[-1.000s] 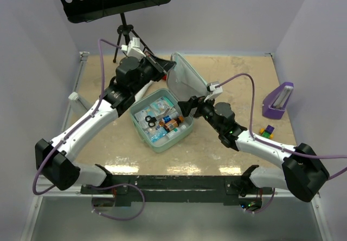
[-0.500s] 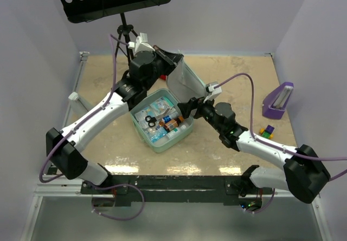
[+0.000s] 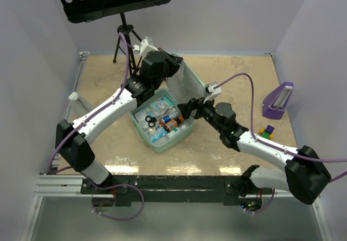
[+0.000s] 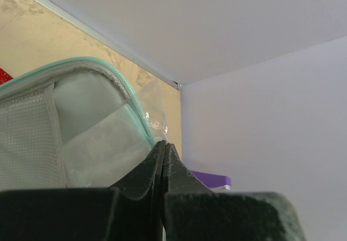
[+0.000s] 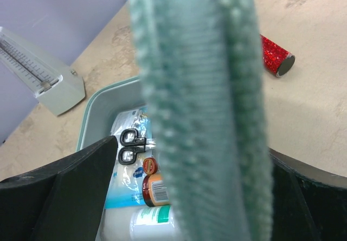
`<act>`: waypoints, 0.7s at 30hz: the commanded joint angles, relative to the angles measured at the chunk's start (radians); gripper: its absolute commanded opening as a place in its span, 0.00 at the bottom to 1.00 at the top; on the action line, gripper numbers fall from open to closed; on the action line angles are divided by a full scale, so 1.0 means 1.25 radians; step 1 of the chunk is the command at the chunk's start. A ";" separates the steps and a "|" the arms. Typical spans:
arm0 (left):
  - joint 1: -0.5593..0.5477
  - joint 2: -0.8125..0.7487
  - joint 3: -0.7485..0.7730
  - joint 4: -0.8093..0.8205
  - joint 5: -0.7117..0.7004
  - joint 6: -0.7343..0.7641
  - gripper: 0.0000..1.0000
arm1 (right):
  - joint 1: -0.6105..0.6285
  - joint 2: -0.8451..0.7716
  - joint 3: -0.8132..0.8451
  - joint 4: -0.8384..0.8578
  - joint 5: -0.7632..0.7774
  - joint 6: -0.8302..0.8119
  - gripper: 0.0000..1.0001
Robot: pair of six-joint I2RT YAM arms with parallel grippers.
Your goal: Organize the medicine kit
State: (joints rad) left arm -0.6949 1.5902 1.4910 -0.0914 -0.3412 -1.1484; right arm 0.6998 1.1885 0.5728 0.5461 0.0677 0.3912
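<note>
Keeps the left tool (image 4: 164,153) pinched tight, fingertips meeting right at the top rim of the lid (image 3: 187,81). Cannot tell whether on the zip edge or on the clear film beside it. Holds the right tool (image 5: 190,154) spread wide, straddling the lid's side rim without clamping it, just above the right corner of the medicine kit (image 3: 161,148).

Finds the medicine kit open on the worktop (image 3: 238,73), between the two arms, lid raised from its far right side. Shows inside it scissors (image 5: 129,146), an orange-labelled bottle (image 5: 154,186) and flat packets, all below the rim. Leaves a red glitter tube (image 5: 276,54) lying beyond the medicine kit, with a purple stand (image 3: 278,101) and small coloured blocks (image 3: 266,131) well to its right.

Against a second ago: has moved the left tool a little to the right along the lid's top rim, the lid staying raised. Has barely shifted the right tool.

Reads as the start of closing: contents apparently packed, lid still standing open. Needs next to pull the right tool clear of the rim, or risks trapping it under the lid. Worth checking the red glitter tube too, possibly a stray item belonging inside.
</note>
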 commanded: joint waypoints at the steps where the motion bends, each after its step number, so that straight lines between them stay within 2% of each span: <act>1: 0.000 -0.012 -0.016 0.041 -0.046 0.008 0.00 | 0.001 -0.021 0.008 0.016 -0.019 -0.014 0.97; 11: 0.002 -0.025 -0.078 0.017 -0.038 0.057 0.00 | 0.001 -0.045 0.002 -0.009 -0.004 -0.025 0.98; 12: 0.002 -0.033 -0.082 0.019 -0.037 0.066 0.02 | 0.001 -0.050 0.002 -0.013 -0.003 -0.025 0.98; 13: 0.001 -0.040 -0.083 0.019 -0.035 0.071 0.08 | 0.001 -0.052 0.001 -0.013 -0.003 -0.025 0.98; 17: 0.005 -0.076 -0.054 0.027 -0.004 0.112 0.45 | 0.001 -0.059 0.002 -0.021 -0.001 -0.025 0.98; 20: 0.005 -0.103 0.000 -0.041 -0.004 0.131 0.74 | 0.001 -0.066 0.003 -0.028 0.001 -0.026 0.98; 21: 0.005 -0.115 0.022 -0.073 -0.007 0.135 0.80 | 0.001 -0.067 0.002 -0.029 0.002 -0.026 0.98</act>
State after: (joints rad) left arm -0.6941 1.5528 1.3968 -0.1181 -0.3534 -1.0340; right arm 0.6998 1.1351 0.5716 0.5117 0.0616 0.3798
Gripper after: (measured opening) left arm 0.672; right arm 0.979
